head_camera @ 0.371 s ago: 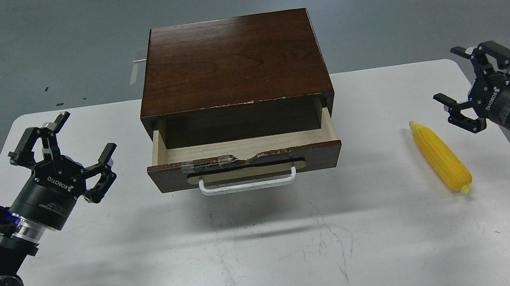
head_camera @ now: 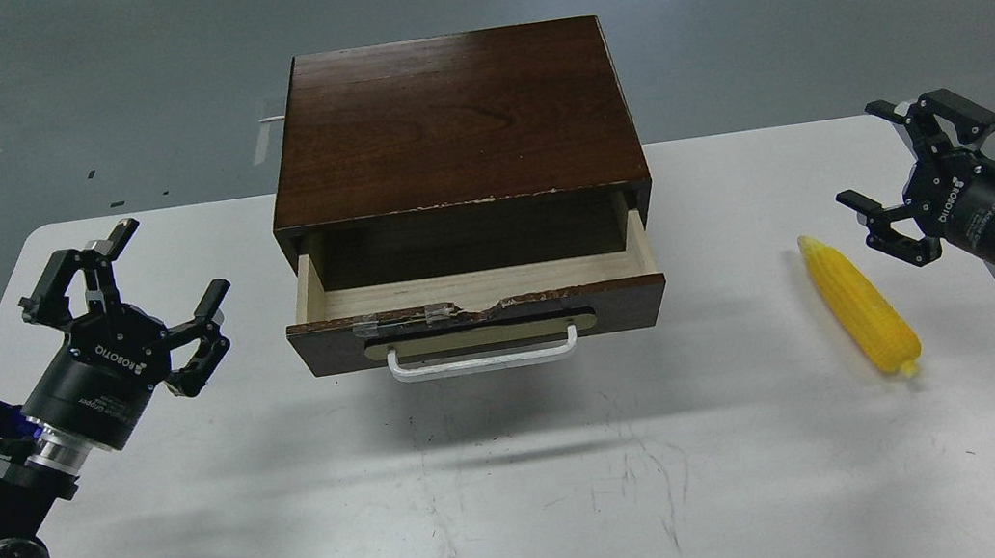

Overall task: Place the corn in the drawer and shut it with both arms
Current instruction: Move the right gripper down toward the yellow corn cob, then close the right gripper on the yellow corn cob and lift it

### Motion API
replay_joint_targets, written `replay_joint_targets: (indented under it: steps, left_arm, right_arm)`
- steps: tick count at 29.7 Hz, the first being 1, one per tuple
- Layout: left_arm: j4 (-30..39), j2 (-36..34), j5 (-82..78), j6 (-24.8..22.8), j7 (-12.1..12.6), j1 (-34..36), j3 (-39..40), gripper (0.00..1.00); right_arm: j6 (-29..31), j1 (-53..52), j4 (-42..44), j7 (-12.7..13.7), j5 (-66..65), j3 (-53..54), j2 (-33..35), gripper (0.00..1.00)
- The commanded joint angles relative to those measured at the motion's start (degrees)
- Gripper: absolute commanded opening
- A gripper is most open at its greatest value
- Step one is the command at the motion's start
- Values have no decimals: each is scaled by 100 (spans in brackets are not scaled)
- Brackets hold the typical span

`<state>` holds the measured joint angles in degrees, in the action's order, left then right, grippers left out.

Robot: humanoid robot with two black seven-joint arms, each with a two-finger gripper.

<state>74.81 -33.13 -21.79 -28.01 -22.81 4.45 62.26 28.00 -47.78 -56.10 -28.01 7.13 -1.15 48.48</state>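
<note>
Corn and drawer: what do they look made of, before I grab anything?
Corn: likely molded plastic, uniformly bright yellow with a slight sheen and regular kernel ridges. Drawer: dark brown wood or veneer front, chipped along its top edge to paler material; inner sides look like pale bare wood.

Left gripper [head_camera: 126, 281] held above the white table [head_camera: 530, 508], fingers spread wide, nothing between them. To its right, well apart, the drawer [head_camera: 474, 307] pulled part-way out of a dark wooden cabinet [head_camera: 451, 120], pale inner sides showing, empty, a white handle [head_camera: 483, 359] on its front, tape along the chipped top edge. Right gripper [head_camera: 908, 165] likewise splayed and empty, hovering near the table's right edge. Just to its left and slightly nearer the camera, the corn [head_camera: 861, 315], flat on the table, pointed tip aimed away, not touched by either claw. Between corn and drawer, bare table. Grey floor [head_camera: 90, 83] beyond, with cables.
</note>
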Motion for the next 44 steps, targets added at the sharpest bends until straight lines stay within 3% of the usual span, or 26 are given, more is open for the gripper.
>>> replay_joint_targets:
  steps: [1, 10, 17, 20, 28, 36, 39, 41, 44]
  left_arm:
    - [-28, -36, -1, 1, -22, 12, 5, 100]
    - [7, -71, -36, 1, -31, 345, -3, 100]
    - [16, -18, -36, 1, -31, 346, -65, 100]
    - [16, -10, -44, 1, -31, 319, -74, 100]
    - [25, -1, -36, 1, -31, 319, -74, 100]
    - [25, 17, -36, 1, -31, 302, -65, 100]
    - [34, 8, -36, 1, -31, 302, -56, 100]
    - [34, 8, -36, 1, -31, 302, -56, 100]
    - [34, 8, -36, 1, -31, 302, -56, 100]
  right_arm:
    - [0, -90, 29, 1, -89, -16, 39, 100]
    - [0, -627, -164, 1, -3171, 45, 873, 100]
    - [-2549, -154, -402, 1, -5911, -235, 1112, 100]
    - [-3132, 137, -393, 1, -6625, -289, 1094, 100]
    - [-3318, 208, -6, 1, -7006, -823, 216, 100]
    - [-3406, 191, 187, 1, -7006, -1238, -93, 96]
    - [-3441, 199, 161, 1, -7006, -1264, -93, 89]
    - [-3442, 199, 135, 1, -7015, -1273, -84, 64]
    - [-3442, 208, 117, 1, -7024, -1282, -84, 44]
